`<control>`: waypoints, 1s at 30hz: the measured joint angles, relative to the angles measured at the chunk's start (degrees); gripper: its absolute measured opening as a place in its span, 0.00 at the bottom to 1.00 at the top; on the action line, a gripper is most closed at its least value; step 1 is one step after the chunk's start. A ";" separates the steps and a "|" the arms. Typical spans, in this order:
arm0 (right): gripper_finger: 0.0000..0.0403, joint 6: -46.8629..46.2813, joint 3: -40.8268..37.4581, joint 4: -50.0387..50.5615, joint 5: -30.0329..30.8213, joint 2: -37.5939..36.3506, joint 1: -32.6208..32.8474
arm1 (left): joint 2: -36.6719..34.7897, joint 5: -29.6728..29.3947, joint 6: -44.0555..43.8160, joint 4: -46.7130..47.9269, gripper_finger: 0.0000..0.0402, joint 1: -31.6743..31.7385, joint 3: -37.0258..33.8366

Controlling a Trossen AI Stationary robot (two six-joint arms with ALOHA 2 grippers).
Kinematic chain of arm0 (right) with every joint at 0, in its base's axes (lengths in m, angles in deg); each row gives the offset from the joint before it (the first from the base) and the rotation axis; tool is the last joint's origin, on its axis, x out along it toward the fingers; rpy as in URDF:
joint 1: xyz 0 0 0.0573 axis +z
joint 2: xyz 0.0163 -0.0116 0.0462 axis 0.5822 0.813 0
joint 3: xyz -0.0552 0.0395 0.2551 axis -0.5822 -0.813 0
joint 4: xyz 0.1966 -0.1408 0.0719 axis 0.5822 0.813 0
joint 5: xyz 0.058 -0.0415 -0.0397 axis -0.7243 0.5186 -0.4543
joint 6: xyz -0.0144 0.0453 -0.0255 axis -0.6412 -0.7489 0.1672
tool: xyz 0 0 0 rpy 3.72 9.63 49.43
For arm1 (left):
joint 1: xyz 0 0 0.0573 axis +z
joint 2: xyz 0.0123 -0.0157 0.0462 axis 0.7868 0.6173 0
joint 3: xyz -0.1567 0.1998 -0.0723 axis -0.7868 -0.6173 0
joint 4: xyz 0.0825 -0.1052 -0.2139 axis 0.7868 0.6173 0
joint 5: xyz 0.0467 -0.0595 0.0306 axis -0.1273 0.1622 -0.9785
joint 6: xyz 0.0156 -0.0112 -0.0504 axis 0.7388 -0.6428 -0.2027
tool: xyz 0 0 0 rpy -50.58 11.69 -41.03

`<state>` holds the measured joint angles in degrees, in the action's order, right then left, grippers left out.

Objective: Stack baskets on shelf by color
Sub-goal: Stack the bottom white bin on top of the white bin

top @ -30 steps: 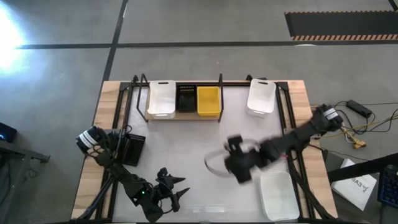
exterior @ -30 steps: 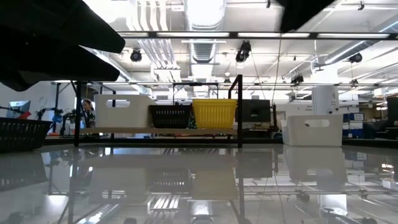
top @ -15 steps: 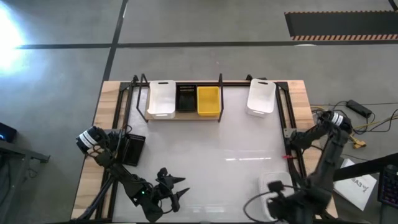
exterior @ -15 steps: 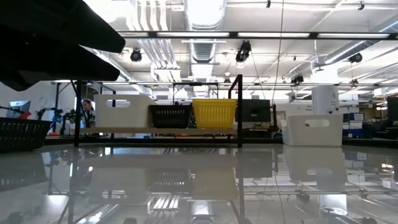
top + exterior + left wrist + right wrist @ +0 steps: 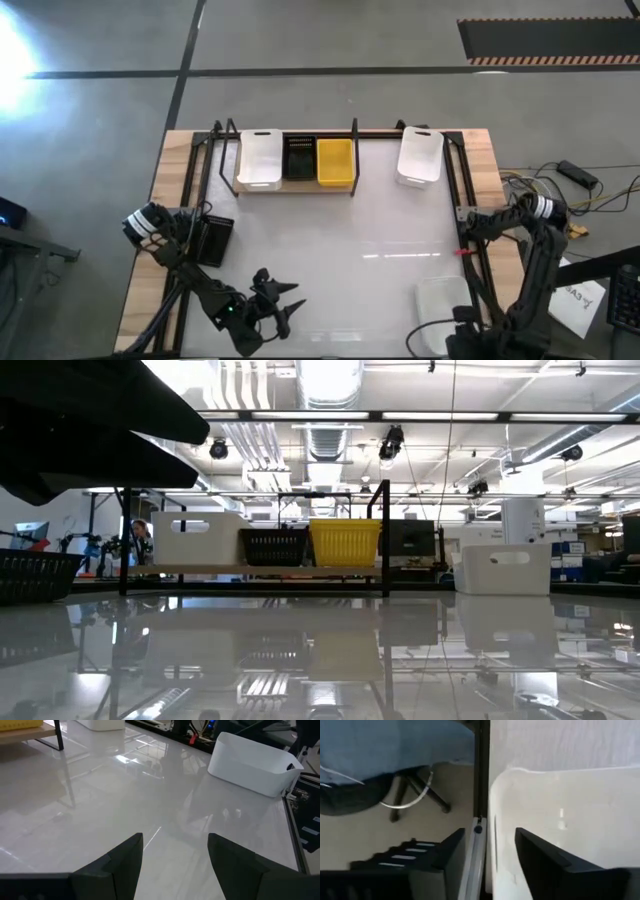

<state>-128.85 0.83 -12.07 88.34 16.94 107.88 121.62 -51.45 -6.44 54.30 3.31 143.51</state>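
The wooden shelf stands at the table's far side and carries a white basket, a black basket and a yellow basket side by side on their bottoms. Another white basket rests on the table at the far right. A third white basket rests at the near right, and a black basket at the left. My right gripper is open above the near-right white basket, one finger to each side of its rim by the table's edge. My left gripper is open and empty at the near left.
Black frame rails run along the table's right side, and more rails along its left. Cables lie off the right edge. A chair base stands on the floor beyond the table's edge. The table's middle is bare.
My right arm has swung from the table's middle toward the near right corner and now stands over the near-right white basket. The baskets have stayed where they were.
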 joint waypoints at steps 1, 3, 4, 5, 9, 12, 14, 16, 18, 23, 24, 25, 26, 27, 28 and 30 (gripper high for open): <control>0.44 0.18 0.00 0.00 -0.01 0.88 0.30 | 0.00 0.02 0.00 -0.02 0.52 0.11 0.00; 0.47 0.77 0.00 -0.20 -0.12 2.62 0.86 | 0.00 0.01 0.00 -0.01 0.52 0.25 0.00; 0.48 1.44 0.00 -0.22 -0.15 3.45 0.99 | 0.00 0.00 -0.01 0.00 0.52 0.32 -0.01; 0.49 1.97 0.00 -0.20 -0.17 4.10 1.06 | 0.00 0.00 -0.02 -0.01 0.52 0.36 -0.02; 0.48 3.16 0.00 -0.22 -0.16 6.35 0.98 | 0.00 0.00 -0.04 -0.02 0.52 0.59 -0.02; 0.42 3.99 0.00 -0.15 -0.12 7.63 0.88 | 0.00 0.00 -0.07 -0.04 0.52 0.87 -0.02; 0.36 5.00 0.00 -0.02 0.29 8.52 0.85 | 0.00 0.00 -0.07 -0.08 0.52 0.99 -0.01; 0.28 6.50 0.00 -0.01 1.93 9.50 0.67 | 0.00 -0.07 -0.07 -0.11 0.52 1.13 0.07; 0.19 8.09 0.00 -0.06 3.63 10.37 0.07 | 0.00 -0.13 -0.04 -0.28 0.52 1.24 0.15; 0.04 15.06 0.04 0.07 5.83 11.93 -3.08 | 0.00 -0.16 -0.04 -0.31 0.52 1.39 0.15; 0.04 17.04 0.05 0.04 6.68 12.20 -4.06 | 0.00 -0.19 0.03 -0.34 0.52 1.40 0.16; 0.03 19.06 0.07 -0.01 7.60 12.45 -5.21 | 0.00 -0.17 0.04 -0.31 0.52 1.43 0.23; 0.03 21.15 0.09 -0.05 8.63 12.68 -6.44 | 0.00 -0.18 0.06 -0.31 0.52 1.45 0.30; 0.03 23.50 0.07 -0.11 9.91 12.78 -7.67 | 0.00 -0.22 0.41 -0.46 0.52 1.49 0.38; 0.02 25.61 0.07 -0.19 11.39 12.98 -9.04 | 0.00 -0.26 1.42 -0.72 0.52 1.49 0.50; 0.02 29.75 0.02 -0.49 14.35 13.13 -11.78 | 0.00 -0.37 4.71 -2.05 0.52 1.49 0.81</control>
<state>-99.10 0.85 -12.56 102.69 30.08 96.10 121.62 -51.83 -1.73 52.25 4.79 144.32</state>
